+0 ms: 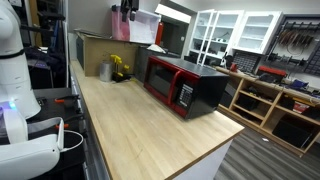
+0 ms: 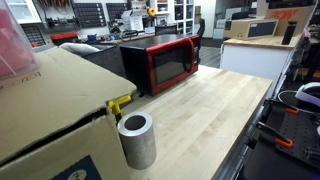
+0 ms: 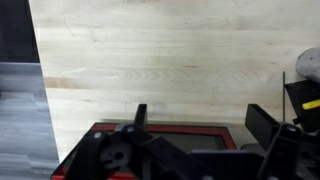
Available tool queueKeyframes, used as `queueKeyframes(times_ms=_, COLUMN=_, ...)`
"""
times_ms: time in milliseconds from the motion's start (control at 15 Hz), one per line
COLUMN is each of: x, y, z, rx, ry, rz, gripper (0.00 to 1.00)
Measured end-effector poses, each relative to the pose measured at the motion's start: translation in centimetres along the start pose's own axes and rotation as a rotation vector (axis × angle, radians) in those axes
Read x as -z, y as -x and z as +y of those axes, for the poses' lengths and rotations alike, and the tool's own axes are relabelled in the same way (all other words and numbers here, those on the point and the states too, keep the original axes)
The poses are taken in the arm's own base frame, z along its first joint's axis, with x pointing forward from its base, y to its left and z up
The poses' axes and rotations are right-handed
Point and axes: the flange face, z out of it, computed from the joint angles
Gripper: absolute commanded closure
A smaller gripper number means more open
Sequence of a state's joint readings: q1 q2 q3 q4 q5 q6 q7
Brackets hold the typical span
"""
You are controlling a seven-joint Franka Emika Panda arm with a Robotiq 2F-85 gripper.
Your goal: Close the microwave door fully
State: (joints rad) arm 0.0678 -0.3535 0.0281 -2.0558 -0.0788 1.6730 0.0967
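Note:
The microwave [image 1: 190, 88] stands on the wooden counter [image 1: 150, 135], with a glossy black top and a red front. It also shows in an exterior view [image 2: 150, 45]. The microwave door [image 2: 172, 63], red-framed with a dark window, lies flush against the front in both exterior views [image 1: 160, 78]. In the wrist view the door's red frame [image 3: 175, 128] runs along the bottom edge, just beyond my fingers. My gripper [image 3: 200, 112] is open and empty, its two black fingers spread wide above the door frame. I cannot make out the gripper clearly in the exterior views.
A brown cardboard box [image 2: 50, 110] stands at one end of the counter, with a grey cylinder [image 2: 137, 140] and a yellow object [image 2: 120, 102] beside it. The cylinder also shows in the wrist view [image 3: 308, 62]. The counter edge [image 3: 38, 90] drops to grey floor.

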Motion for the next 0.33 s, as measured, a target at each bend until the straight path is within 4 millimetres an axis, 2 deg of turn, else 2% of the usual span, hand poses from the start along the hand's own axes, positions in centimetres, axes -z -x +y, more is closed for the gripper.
queueKeyframes(times_ms=333, x=-0.13, y=-0.02, z=-0.05, rx=-0.005, ry=0.001, rz=-0.005, gripper=0.0)
